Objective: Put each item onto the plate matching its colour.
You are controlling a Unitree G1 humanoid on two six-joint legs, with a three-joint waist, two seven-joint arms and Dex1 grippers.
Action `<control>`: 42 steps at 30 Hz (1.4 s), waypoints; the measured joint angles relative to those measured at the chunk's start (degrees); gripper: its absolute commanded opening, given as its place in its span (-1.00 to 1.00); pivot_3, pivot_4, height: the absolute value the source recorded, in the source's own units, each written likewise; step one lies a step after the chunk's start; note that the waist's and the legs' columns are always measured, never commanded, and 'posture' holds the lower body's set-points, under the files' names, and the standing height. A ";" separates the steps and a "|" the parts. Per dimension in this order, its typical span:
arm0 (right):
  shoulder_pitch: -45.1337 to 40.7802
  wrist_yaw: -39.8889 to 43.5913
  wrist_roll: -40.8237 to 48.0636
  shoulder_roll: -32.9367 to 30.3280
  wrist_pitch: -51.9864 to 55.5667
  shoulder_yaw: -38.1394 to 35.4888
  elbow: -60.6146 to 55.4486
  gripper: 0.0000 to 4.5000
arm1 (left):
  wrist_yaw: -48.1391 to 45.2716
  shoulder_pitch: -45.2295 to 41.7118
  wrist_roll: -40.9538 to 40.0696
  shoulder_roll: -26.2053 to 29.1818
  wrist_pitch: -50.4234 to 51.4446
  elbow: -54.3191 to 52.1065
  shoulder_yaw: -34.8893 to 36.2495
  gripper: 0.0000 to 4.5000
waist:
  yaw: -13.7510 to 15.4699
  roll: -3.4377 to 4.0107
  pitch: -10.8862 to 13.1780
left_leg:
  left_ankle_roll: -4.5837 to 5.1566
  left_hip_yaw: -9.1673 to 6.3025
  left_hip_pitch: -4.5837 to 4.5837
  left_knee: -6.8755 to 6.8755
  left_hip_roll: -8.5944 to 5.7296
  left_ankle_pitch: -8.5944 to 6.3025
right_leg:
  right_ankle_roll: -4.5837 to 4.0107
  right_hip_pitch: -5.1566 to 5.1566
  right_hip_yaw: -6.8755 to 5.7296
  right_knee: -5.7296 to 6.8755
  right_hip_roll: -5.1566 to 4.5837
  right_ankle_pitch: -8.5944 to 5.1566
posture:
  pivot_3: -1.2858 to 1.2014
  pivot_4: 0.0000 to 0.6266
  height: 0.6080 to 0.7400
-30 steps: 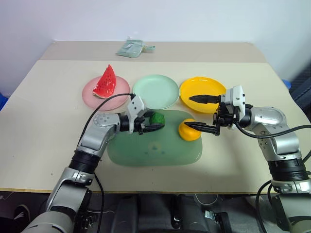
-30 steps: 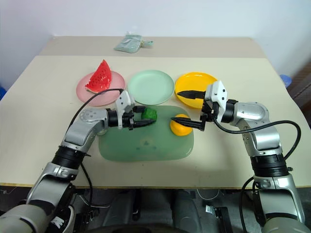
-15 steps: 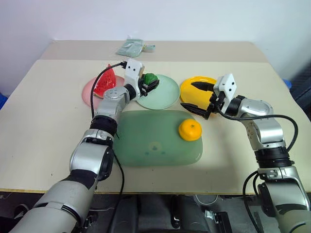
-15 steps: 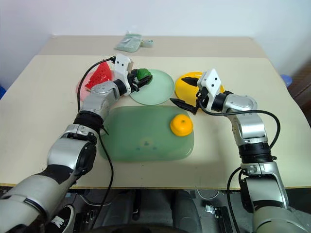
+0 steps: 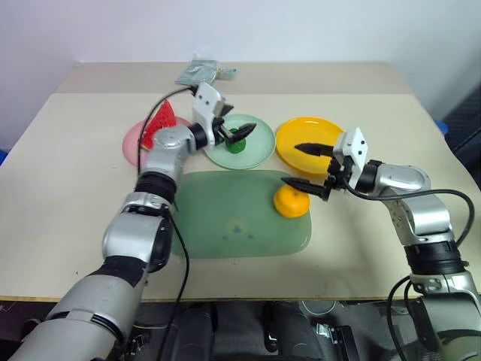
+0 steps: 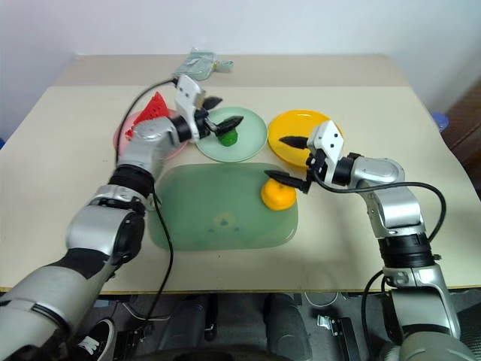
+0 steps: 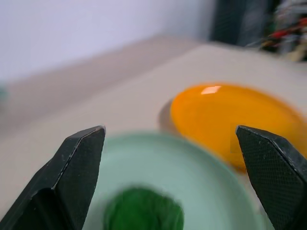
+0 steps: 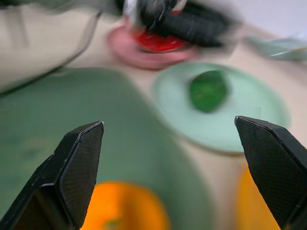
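The bumpy dark-green lump (image 5: 236, 145) lies on the mint plate (image 5: 259, 150). My left gripper (image 5: 240, 119) hovers just above it, open and holding nothing. In the left wrist view the lump (image 7: 144, 211) sits low between the spread fingers. The watermelon wedge (image 5: 158, 124) stands on the pink plate (image 5: 135, 147). On the right part of the green cutting board (image 5: 225, 218) rests the orange (image 5: 291, 203). My right gripper (image 5: 304, 167) is open over the orange's far side, one finger above the yellow plate (image 5: 319, 129), which is bare.
A grey-green pouch (image 5: 199, 73) lies at the back of the table. The left arm stretches over the cutting board's left end and past the pink plate. Bare tabletop lies to the far left and far right.
My left gripper opened and let the green lump down onto the mint plate. My right gripper came back down from the yellow plate's edge toward the orange.
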 measured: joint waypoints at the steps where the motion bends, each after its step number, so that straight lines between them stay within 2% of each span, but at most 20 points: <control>1: 0.04 0.80 0.07 -0.61 0.46 0.11 -0.50 1.00 | -4.07 2.66 -2.03 1.92 2.43 -6.07 -0.19 0.97 | -0.21 0.01 -0.01 | 0.00 -0.01 0.01 0.01 0.00 0.00 | 0.00 0.01 0.01 0.02 0.00 0.00 | 0.03 -0.52 1.00; 3: 0.39 2.08 -0.18 -2.18 0.92 0.47 -1.18 1.00 | -11.09 8.48 -5.48 5.66 7.39 -15.88 -0.91 0.97 | -0.56 0.01 -0.01 | 0.00 -0.02 0.03 0.01 0.01 0.00 | 0.00 0.01 0.01 0.03 0.00 0.00 | 0.03 -0.52 1.00; 9: 1.12 3.08 -3.66 -2.72 -0.35 3.42 0.88 1.00 | -23.50 22.48 -12.97 13.41 16.23 -33.02 -2.33 0.97 | -0.48 0.01 -0.01 | 0.00 -0.04 0.01 0.08 0.02 0.00 | -0.01 0.02 0.02 0.07 0.00 0.00 | 0.03 -0.52 1.00; 13: 1.06 3.27 -5.16 -2.47 -0.73 5.23 1.42 1.00 | -25.76 27.77 -16.12 17.45 19.87 -41.60 -2.46 0.97 | -0.43 0.01 -0.01 | 0.01 -0.04 -0.01 0.09 0.02 -0.01 | 0.00 0.02 0.04 0.04 -0.02 0.00 | 0.03 -0.52 1.00; 17: 1.10 3.23 -8.24 -2.47 -2.75 7.27 3.42 1.00 | -25.21 31.95 -17.37 18.17 20.97 -46.47 -2.53 0.97 | -0.42 0.01 -0.01 | 0.01 -0.05 -0.01 0.10 0.02 -0.01 | -0.01 0.02 0.03 0.06 -0.02 -0.01 | 0.03 -0.52 1.00; 25: 1.16 3.93 -10.27 -2.47 -4.08 8.23 5.57 1.00 | -24.12 34.99 -18.84 20.09 21.19 -51.02 -2.54 0.97 | -0.55 0.01 -0.01 | 0.01 -0.06 0.01 0.09 0.02 -0.01 | -0.01 0.02 0.03 0.06 0.00 -0.01 | 0.03 -0.52 1.00; 29: 1.16 4.83 -9.89 -2.43 -3.62 8.20 5.56 0.51 | -24.13 36.34 -18.83 20.76 20.89 -51.24 -2.60 1.00 | -0.49 0.01 -0.01 | 0.02 -0.05 0.01 0.09 0.02 -0.01 | -0.01 0.02 0.04 0.06 0.00 -0.01 | 0.03 -0.52 1.00; 34: 0.96 3.39 -9.67 -1.20 -3.92 7.73 6.46 0.48 | -23.32 36.40 -18.84 20.28 20.49 -51.10 -2.65 1.00 | -0.53 0.01 -0.01 | 0.02 -0.05 0.01 0.09 0.02 -0.01 | -0.01 0.02 0.04 0.06 0.00 -0.01 | 0.03 -0.52 1.00; 38: -3.00 -1.04 -7.95 3.04 -3.15 4.13 10.19 0.48 | -19.75 35.58 -18.31 18.02 19.72 -48.95 -2.56 1.00 | -0.56 0.02 -0.01 | 0.01 -0.05 0.00 0.11 0.02 -0.01 | -0.01 0.01 0.04 0.09 0.00 0.00 | 0.03 -0.52 1.00; 42: -12.90 -12.35 -10.38 5.45 -4.75 0.58 20.18 0.48 | -12.08 31.71 -14.46 14.95 17.18 -44.67 -2.49 1.00 | -0.39 0.01 -0.02 | 0.01 -0.05 0.00 0.07 0.02 0.00 | -0.01 0.00 0.03 0.06 -0.01 0.00 | 0.03 -0.52 1.00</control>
